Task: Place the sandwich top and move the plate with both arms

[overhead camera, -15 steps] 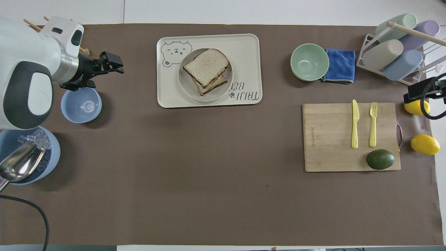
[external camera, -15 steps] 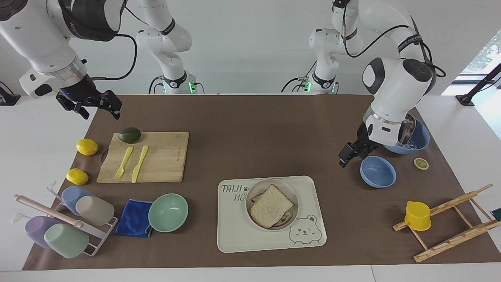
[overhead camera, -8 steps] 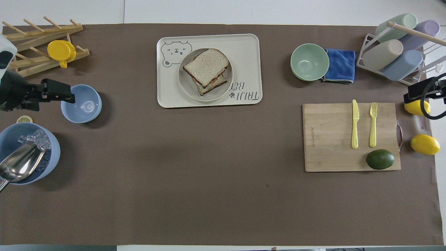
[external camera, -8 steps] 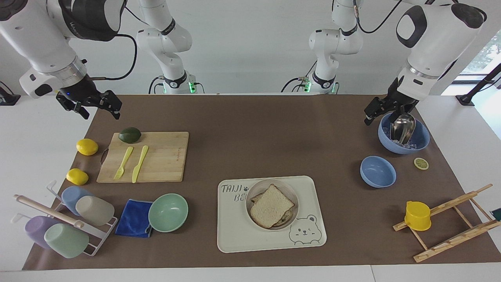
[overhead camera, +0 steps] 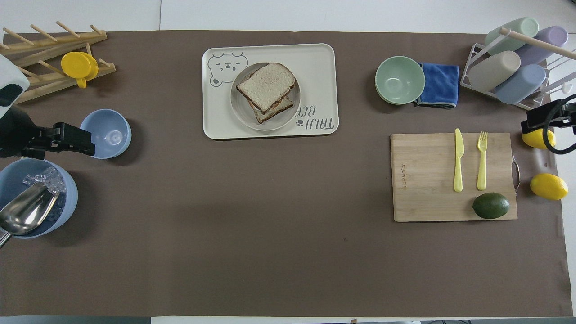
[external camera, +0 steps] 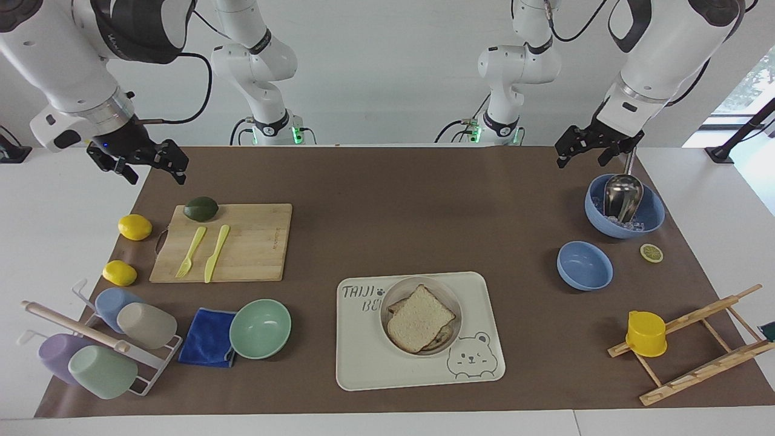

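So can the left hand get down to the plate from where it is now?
Probably yes: the left hand, open and empty, hangs above the ice bowl; only the small blue bowl stands between it and the plate on the tray.

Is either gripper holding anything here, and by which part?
Nothing is held. The left gripper and right gripper hang open and empty; the sandwich top lies on the plate.

We see a white desk (external camera: 54, 200) covered for most of its width by a brown mat (external camera: 387, 206). A plain white wall (external camera: 387, 66) rises at the robots' end of it. At the left arm's end a window (external camera: 748, 85) lets in daylight with green foliage outside.
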Robot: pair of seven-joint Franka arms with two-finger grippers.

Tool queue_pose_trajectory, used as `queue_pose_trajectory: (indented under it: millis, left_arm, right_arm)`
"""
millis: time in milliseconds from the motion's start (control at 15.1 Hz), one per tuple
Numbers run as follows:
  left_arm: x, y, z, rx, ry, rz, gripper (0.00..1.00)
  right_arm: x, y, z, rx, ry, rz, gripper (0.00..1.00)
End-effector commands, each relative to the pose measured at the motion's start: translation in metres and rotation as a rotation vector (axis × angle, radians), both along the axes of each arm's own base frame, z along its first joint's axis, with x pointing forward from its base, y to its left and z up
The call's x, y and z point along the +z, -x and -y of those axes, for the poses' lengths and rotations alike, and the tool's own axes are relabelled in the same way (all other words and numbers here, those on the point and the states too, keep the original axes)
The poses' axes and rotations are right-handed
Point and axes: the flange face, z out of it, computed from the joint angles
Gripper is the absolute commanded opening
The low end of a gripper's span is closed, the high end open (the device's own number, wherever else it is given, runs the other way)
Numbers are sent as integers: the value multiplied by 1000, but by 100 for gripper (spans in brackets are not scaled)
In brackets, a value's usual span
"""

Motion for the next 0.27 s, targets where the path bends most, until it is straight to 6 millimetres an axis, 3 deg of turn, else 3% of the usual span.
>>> queue_pose_trajectory:
  millis: [0, 199]
  left_arm:
    - [3, -4, -4, -18, -16, -4, 100]
    - [5, -4, -4, -18, -16, -2, 100]
  right_arm:
    - [1, 5, 0, -14, -1, 6, 100]
    - [1, 5, 0, -14, -1, 6, 100]
